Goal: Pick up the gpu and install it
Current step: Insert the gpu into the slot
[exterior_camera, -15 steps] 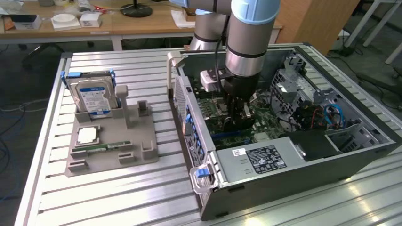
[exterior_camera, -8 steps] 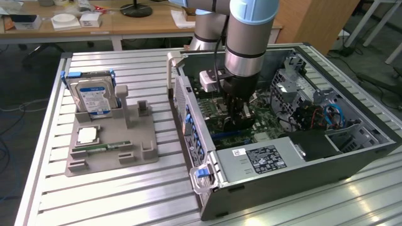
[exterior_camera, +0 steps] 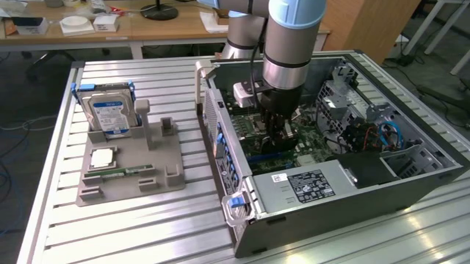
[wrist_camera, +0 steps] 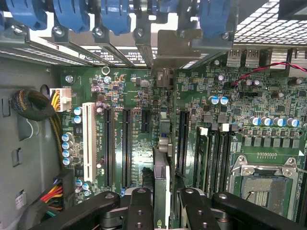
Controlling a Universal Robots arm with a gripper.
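My gripper [exterior_camera: 278, 144] reaches down into the open computer case [exterior_camera: 411, 181], over the green motherboard [exterior_camera: 309, 140]. In the wrist view the gpu [wrist_camera: 160, 167] appears edge-on as a thin dark card. It runs between the two black fingers [wrist_camera: 140, 208] of the gripper [wrist_camera: 165, 203], which is shut on it. Its silvery end bracket [wrist_camera: 168, 52] stands at the case's rear slot openings, among the blue retaining clips [wrist_camera: 72, 14]. The card hangs over the board between the long black expansion slots [wrist_camera: 127, 146]; whether its edge touches a slot I cannot tell.
A grey parts fixture [exterior_camera: 169, 181] outside the case, at the exterior view's left, holds a silver hard drive [exterior_camera: 110, 113], a processor chip [exterior_camera: 101, 158] and a green memory stick [exterior_camera: 118, 173]. Inside the case are the power supply [exterior_camera: 309, 184], the processor socket [wrist_camera: 261, 189] and cable bundles [wrist_camera: 33, 105].
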